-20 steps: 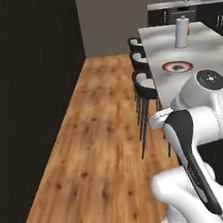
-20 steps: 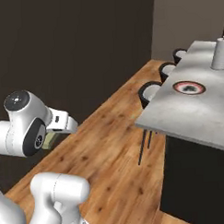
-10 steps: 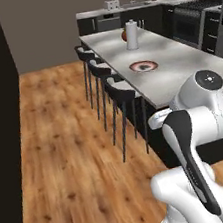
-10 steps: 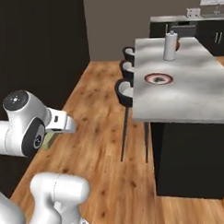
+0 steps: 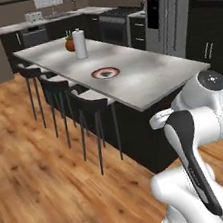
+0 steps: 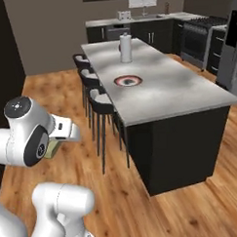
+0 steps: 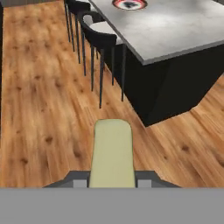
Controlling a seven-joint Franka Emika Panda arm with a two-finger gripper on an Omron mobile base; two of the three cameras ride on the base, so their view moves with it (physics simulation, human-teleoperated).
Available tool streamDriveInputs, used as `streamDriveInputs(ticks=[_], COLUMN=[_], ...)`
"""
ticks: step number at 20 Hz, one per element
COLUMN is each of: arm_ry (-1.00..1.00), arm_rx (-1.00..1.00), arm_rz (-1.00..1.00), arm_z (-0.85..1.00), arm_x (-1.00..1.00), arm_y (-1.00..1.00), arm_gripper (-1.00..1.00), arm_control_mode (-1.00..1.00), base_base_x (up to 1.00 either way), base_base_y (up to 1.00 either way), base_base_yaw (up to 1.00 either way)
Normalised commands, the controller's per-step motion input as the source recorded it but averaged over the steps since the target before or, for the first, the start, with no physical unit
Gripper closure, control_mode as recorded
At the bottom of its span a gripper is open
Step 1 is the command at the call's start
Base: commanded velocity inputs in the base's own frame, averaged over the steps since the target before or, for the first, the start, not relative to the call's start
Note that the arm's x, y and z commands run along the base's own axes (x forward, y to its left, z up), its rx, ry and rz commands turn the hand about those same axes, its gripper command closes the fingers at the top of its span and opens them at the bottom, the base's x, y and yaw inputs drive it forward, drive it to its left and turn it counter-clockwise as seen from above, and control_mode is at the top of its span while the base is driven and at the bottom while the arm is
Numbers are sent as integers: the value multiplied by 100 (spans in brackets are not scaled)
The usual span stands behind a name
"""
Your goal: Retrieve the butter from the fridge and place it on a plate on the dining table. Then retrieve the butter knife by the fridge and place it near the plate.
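Claw [image 7: 112, 183] clamped on the butter [image 7: 112, 153], fingers closed against its two long sides, only as far apart as the stick is wide. Butter pointing straight out ahead of the claw, pale yellow, rounded at its far end. Seen in the right base view as a yellowish bit [image 6: 53, 146] tucked under the white hand, carried low over the wooden floor [image 7: 39, 109].

Ahead of the claw and slightly to the right: the near corner of the worktop [image 7: 175, 35], marble top on a dark base, well apart from the butter. Along the worktop's side, ahead of the claw, a row of dark stools [image 7: 98, 37], the nearest one just in front of that corner.

Farther ahead on the worktop, the plate [image 5: 106, 73] with its red rim, lying flat near the middle of the marble, well beyond the claw. Past the plate, an upright roll of paper towels [image 5: 79, 44] with an orange round thing [image 5: 69, 44] just beside it.

Farthest off, beyond the worktop's far side, the fridge [image 5: 169, 11], grey with a black panel on its door, doors shut, next to a dark stove [image 5: 115, 27].
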Motion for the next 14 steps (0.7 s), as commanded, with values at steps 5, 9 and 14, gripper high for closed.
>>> streamDriveInputs(ticks=[5, 9, 14], arm_ry=[0, 0, 0], arm_rx=[0, 0, 0], arm_rz=[0, 0, 0], arm_z=[0, 0, 0], arm_x=[0, 0, 0], arm_y=[0, 0, 0], arm_gripper=[100, 100, 100], arm_control_mode=[100, 100, 100], base_base_x=[71, 32, 0], base_base_y=[100, 96, 76], base_base_yaw=[-47, -47, -64])
